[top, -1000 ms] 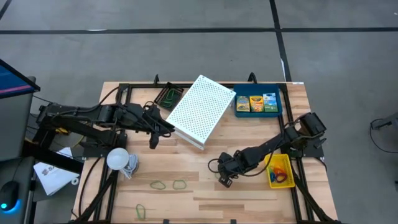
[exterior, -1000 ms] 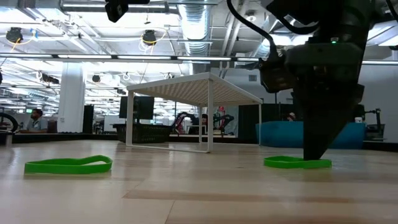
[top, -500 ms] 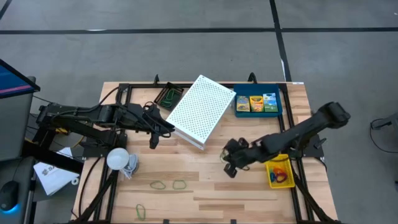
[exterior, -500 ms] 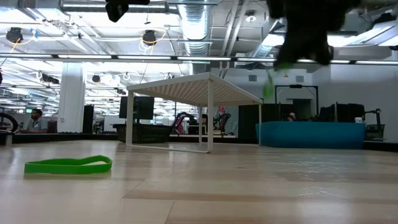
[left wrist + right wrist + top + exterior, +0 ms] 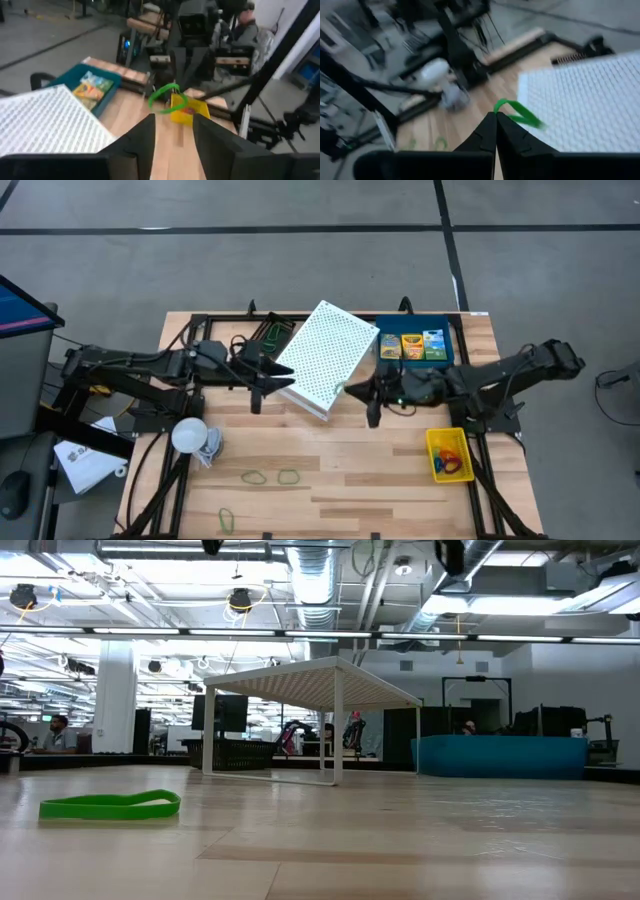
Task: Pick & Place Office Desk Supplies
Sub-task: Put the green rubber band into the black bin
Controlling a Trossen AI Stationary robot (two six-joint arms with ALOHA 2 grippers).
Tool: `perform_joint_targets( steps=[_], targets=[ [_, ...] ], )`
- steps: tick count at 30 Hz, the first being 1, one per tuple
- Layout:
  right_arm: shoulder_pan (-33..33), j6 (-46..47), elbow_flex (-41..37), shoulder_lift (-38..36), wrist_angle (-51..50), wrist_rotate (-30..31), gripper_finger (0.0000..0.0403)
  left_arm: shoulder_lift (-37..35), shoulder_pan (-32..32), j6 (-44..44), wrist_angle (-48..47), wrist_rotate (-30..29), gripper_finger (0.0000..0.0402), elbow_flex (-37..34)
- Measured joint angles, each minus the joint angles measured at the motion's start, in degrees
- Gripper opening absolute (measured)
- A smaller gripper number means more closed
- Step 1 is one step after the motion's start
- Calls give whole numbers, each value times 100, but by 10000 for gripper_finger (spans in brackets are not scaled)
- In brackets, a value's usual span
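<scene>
My right gripper (image 5: 352,390) is raised above the table's middle, just right of the white perforated rack (image 5: 322,358), and is shut on a green rubber band (image 5: 517,112). The left wrist view shows this band (image 5: 165,97) as a loop in the air. My left gripper (image 5: 262,385) hovers at the rack's left side, open and with nothing in it (image 5: 174,137). More green bands lie flat on the near table (image 5: 255,476), (image 5: 289,476), (image 5: 227,518). The blue tray (image 5: 445,362) holds three crayon packs (image 5: 412,345). My right gripper pinches one spot of the green band's loop (image 5: 499,106) between its two shut fingertips. The fingers come almost level from the table's right side. The rest of the loop sticks out past the tips and droops a little, lifted clear of the table.
A yellow tray (image 5: 436,442) with coloured bands stands at the near right. A black mesh tray (image 5: 270,335) with green bands is behind the rack's left corner. A white bulb-like object (image 5: 190,435) lies near the left edge. One green band (image 5: 110,805) shows in the low view.
My right gripper has risen from the table with the green band, tipped up from pointing down to nearly level, and moved toward the far side and the white rack. The band has left the table and the low view. My left gripper has edged toward the rack.
</scene>
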Motion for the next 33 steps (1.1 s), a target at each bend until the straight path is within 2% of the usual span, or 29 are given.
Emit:
perform_joint_targets(
  steps=[4,10,17,21,27,33],
  targets=[
    [-321,-237,131,127,437,-484,0,237,118,-4,386,0,143,2],
    [-486,-672,596,258,470,-824,0,552,163,-7,1083,4,159,2],
    [-590,-1003,974,375,495,-1076,0,898,196,-313,1694,65,175,6],
    [-620,-1082,1064,522,494,-1210,0,1084,268,-592,2075,524,192,4],
    [-613,-1098,1171,654,610,-1341,0,1157,257,-564,2267,597,214,2],
    [-565,-1101,1199,664,658,-1344,0,1157,257,-559,2297,822,211,2]
  ],
)
